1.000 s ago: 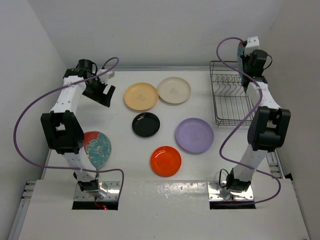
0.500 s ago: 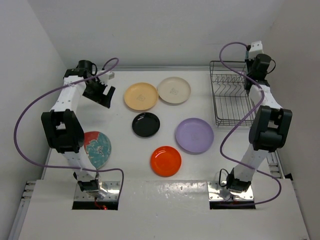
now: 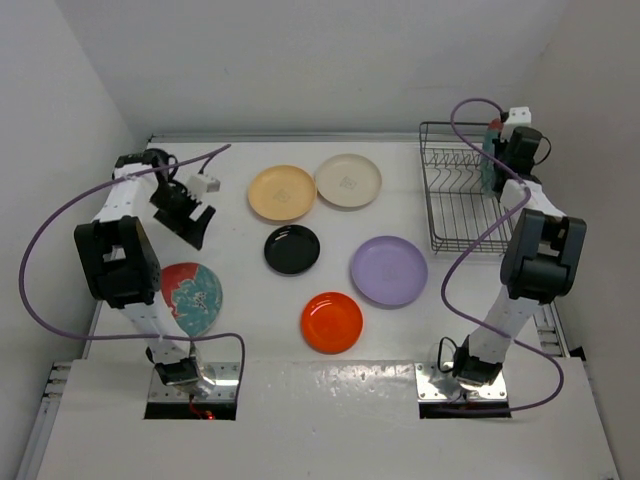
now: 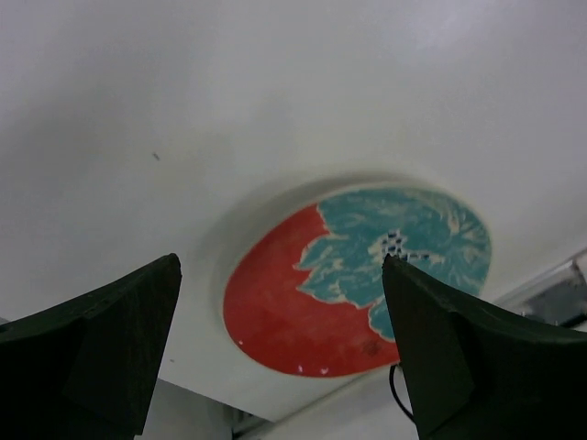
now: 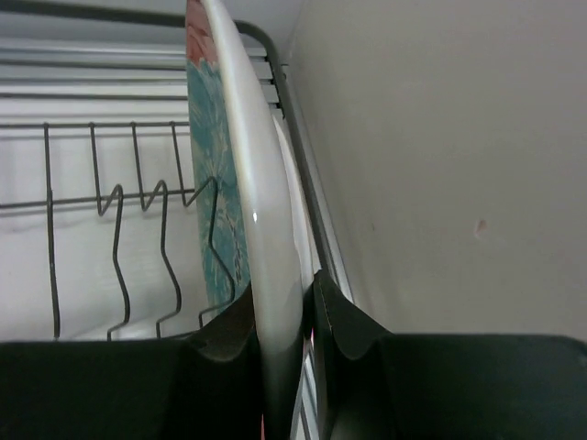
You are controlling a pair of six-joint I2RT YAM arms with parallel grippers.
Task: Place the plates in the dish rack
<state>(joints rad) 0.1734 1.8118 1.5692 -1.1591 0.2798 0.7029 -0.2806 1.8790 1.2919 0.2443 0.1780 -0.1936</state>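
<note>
Red-teal plate (image 5: 246, 174) edge-on in right pincer (image 5: 280, 307), face mostly hidden

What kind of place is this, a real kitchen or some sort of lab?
Likely a robot test bench, not a kitchen: left arm and right arm bolted to a white table, plain white walls, loose plates beside a dish rack.

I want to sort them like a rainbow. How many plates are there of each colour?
Red-and-teal plates: 2
Yellow-orange plate: 1
Cream plate: 1
Black plate: 1
Lilac plate: 1
Orange-red plate: 1
Total: 7
</note>
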